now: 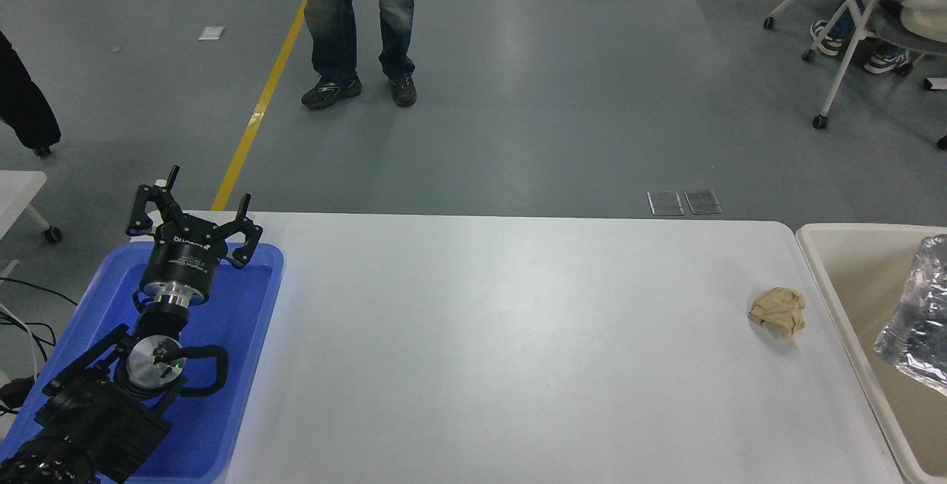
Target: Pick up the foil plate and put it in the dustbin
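A: At the table's (518, 336) right end, past its edge — the dustbin (843, 247), cream tub; foil plate (914, 325) shows within the bin's outline, cut off by the frame edge; crinkled, blurred. Resting or in the air?

B: In the air. No gripper seen on it; right arm not in view, so nothing to say abt its grip.

A: Anything else nr the bin?

B: Tan paper wad (777, 311) on the table, just left of the bin's rim; apart from it, not touching.

A: Left arm?

B: Left gripper (194, 217) at the table's far-left corner, over the blue tray (259, 306); fingers spread wide, nothing betw them; tips reach past the tray's far rim. Arm body lies along the tray twd the near-left corner.

A: Beyond the table?

B: Grey floor; yellow line (259, 106) running away from the table's left corner; person (359, 25) standing beside it, legs & shoes only; another person seated on a wheeled chair (851, 47) beyond the table's right end.
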`<action>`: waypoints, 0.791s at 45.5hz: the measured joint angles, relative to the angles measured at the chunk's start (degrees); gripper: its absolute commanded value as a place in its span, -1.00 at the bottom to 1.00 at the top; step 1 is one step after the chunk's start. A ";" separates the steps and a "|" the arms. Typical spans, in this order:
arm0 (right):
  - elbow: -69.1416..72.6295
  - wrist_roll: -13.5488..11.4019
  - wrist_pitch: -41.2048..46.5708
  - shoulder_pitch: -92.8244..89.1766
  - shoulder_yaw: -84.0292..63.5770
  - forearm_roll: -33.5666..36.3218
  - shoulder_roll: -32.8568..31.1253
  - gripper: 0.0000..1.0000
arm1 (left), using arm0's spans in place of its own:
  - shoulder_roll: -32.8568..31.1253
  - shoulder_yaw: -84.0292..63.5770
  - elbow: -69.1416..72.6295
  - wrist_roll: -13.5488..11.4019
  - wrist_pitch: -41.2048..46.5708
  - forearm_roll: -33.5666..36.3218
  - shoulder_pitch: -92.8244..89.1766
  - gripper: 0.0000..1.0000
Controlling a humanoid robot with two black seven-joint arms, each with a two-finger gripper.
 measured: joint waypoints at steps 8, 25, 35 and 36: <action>-0.13 -0.02 -0.18 -0.51 0.08 0.09 0.22 -0.44 | 0.00 0.00 0.00 0.00 -0.01 0.00 0.00 1.00; -0.10 0.05 -2.13 -0.73 -0.27 0.47 0.17 1.00 | 0.00 -0.02 0.00 0.00 -0.01 -0.03 0.00 1.00; 0.70 0.06 -2.32 1.86 -0.68 0.52 0.05 1.00 | 0.00 -0.04 0.00 0.00 -0.01 -0.03 -0.01 1.00; 0.93 0.06 -2.30 2.38 -0.73 0.53 0.03 1.00 | 0.00 -0.04 0.01 0.00 -0.01 -0.04 -0.01 1.00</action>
